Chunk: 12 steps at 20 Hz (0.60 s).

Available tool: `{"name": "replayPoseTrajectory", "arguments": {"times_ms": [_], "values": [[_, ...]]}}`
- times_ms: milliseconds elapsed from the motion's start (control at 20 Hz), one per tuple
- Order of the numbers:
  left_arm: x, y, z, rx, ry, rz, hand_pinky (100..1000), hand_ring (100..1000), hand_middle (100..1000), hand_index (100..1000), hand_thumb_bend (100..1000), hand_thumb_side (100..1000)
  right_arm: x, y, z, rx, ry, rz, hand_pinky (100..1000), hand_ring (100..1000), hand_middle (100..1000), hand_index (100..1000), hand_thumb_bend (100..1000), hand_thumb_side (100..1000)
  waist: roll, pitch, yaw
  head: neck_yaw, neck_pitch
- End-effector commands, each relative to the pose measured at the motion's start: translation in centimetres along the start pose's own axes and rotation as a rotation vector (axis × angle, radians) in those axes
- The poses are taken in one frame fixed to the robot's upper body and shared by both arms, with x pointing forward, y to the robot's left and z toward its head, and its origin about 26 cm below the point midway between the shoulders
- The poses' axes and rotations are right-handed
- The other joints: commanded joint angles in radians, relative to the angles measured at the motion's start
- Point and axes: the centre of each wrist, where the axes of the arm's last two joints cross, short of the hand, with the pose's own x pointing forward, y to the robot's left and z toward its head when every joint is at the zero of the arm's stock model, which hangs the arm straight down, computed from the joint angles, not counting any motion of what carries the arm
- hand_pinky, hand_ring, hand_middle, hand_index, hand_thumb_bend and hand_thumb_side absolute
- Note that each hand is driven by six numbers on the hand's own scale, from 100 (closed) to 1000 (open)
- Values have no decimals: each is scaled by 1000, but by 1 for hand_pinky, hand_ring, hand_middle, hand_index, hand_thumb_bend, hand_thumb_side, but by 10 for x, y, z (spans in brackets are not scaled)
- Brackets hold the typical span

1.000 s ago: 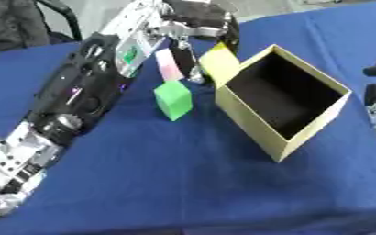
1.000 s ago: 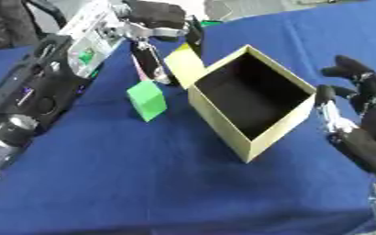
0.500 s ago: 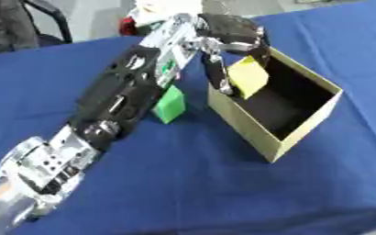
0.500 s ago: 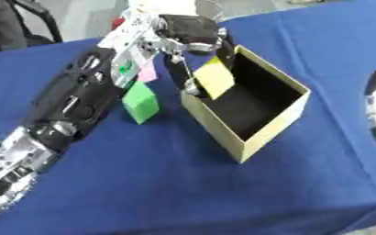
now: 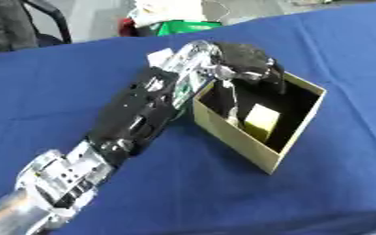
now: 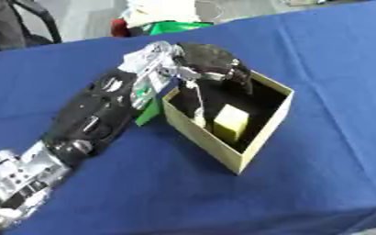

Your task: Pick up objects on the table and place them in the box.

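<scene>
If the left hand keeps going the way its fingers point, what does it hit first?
Probably the far wall of the box; the left hand hangs over the opening, and depth is unclear.

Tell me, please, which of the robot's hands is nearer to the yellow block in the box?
Left. The left hand hangs over the box, just above the yellow block lying inside. The right hand shows in neither view.

yellow block (image 5: 261,122), tan box (image 5: 238,140), green block (image 6: 149,111), blue tablecloth (image 5: 183,193)
</scene>
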Motion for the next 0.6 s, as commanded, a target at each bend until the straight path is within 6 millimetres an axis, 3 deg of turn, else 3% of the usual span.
{"name": "replayPoseTrajectory", "arguments": {"times_ms": [50, 400, 600], "values": [[-8, 25, 20, 2, -5, -77, 798, 713, 708, 818, 854, 390, 6, -7, -4, -6, -32, 28, 845, 933, 738, 929, 117, 494, -14, -21, 8, -5, -1], [-19, 52, 73, 161, 100, -2, 787, 690, 683, 813, 785, 409, 4, -7, -1, 15, -30, 9, 826, 928, 738, 929, 100, 498, -19, -36, 50, -21, 4], [-32, 41, 103, 109, 194, 55, 791, 695, 678, 804, 762, 358, 4, -6, 1, 38, -29, 1, 824, 927, 738, 930, 100, 502, -18, -40, 64, -27, 7]]}}
